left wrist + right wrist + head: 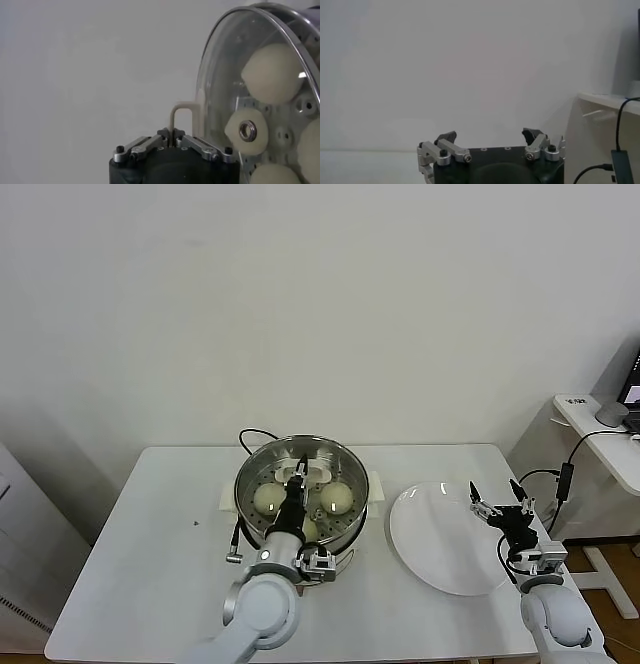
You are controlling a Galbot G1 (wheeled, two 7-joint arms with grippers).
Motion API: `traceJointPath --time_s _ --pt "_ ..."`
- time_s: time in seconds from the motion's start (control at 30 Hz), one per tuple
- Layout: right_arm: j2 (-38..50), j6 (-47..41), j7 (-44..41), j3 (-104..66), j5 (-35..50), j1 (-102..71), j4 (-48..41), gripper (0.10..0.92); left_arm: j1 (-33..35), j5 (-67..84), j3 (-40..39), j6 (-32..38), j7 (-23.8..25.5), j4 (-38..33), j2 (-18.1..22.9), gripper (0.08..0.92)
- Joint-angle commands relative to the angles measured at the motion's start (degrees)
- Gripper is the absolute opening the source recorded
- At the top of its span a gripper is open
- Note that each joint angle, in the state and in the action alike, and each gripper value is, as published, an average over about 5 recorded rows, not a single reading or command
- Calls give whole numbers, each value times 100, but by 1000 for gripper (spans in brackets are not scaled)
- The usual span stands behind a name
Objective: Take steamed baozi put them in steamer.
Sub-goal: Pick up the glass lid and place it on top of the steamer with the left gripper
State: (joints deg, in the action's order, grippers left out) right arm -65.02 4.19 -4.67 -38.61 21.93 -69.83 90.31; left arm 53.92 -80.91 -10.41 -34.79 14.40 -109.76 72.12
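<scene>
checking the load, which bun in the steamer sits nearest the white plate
The steamed baozi on the steamer's right side, closest to the white plate; the others lie further left or towards the front.

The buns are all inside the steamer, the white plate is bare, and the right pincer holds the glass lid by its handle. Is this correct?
Only the arm is wrong. The left pincer, shut, holds the glass lid by its handle, as the left wrist view shows. The right pincer hangs open over the plate. The buns sit in the steamer.
</scene>
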Motion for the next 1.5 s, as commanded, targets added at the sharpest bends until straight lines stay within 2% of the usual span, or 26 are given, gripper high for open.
traceJointPath --time_s 0.03,0.63,0.8,1.03,1.13,1.23,1.33,1.4,1.5 --pt "8 -2 0 -5 4 3 7 823 -35 -8 -27 9 -36 119 38 111" --pt "-1 9 -18 -42 5 -48 37 823 -1 248 73 15 -287 331 49 111" --pt "-16 17 -29 -59 7 -52 32 823 140 627 146 -11 -389 115 -24 133" --pt "-35 23 -37 -64 16 -31 27 823 734 2100 588 414 -24 -1228 -464 323" --pt "-25 19 -46 -76 34 -28 33 823 975 3461 944 681 206 -1938 -722 409" --pt "-8 -44 -63 -109 78 -57 67 823 974 5346 1412 1143 406 -2221 -823 496" --pt "-41 -209 -43 -94 150 -84 121 823 781 7594 2036 1198 48 -2222 -746 583" --pt "-55 -273 -8 -56 211 -98 148 823 653 9095 2551 965 -516 -2222 -616 635" --pt "-47 -249 27 6 280 -111 172 823 652 10467 3399 703 -1234 -2173 -487 721"
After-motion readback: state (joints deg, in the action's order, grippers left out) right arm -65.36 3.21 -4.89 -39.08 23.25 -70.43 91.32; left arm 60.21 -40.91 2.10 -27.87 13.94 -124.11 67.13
